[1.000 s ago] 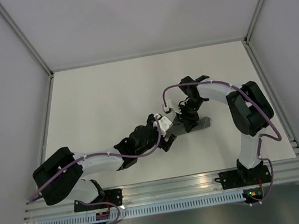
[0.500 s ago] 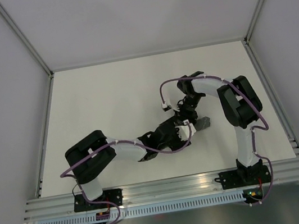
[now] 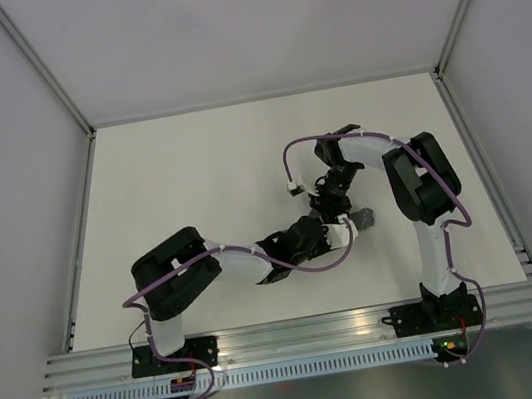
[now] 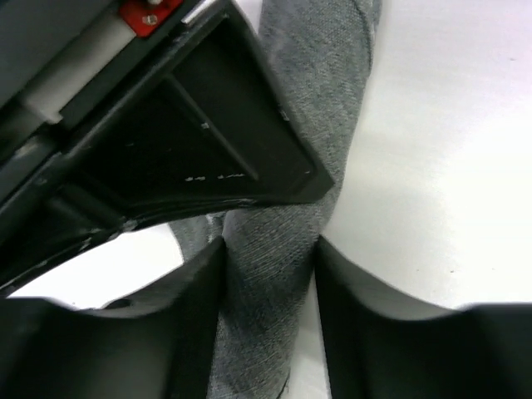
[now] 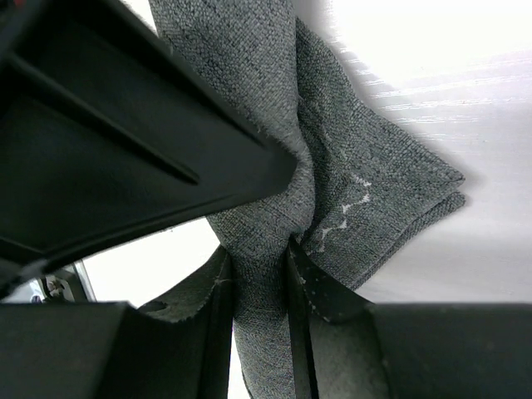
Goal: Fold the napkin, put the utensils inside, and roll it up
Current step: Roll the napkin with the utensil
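While the rolled napkin [image 4: 320, 75] lies right of centre on the table [image 3: 194, 191], long axis thru both jaws, L gripper [image 4: 268, 253] clamps its sides & R gripper [image 5: 259, 278] pinches it close by.

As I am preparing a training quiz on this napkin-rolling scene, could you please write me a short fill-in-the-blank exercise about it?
1. The napkin is dark ___ in colour.
2. The right end effector pinches the napkin between its two ___.
3. In the left wrist view, the left end effector grips a napkin that is ___ into a tube.
4. The table under the arms is ___.
Missing words: grey; fingers; rolled; white.
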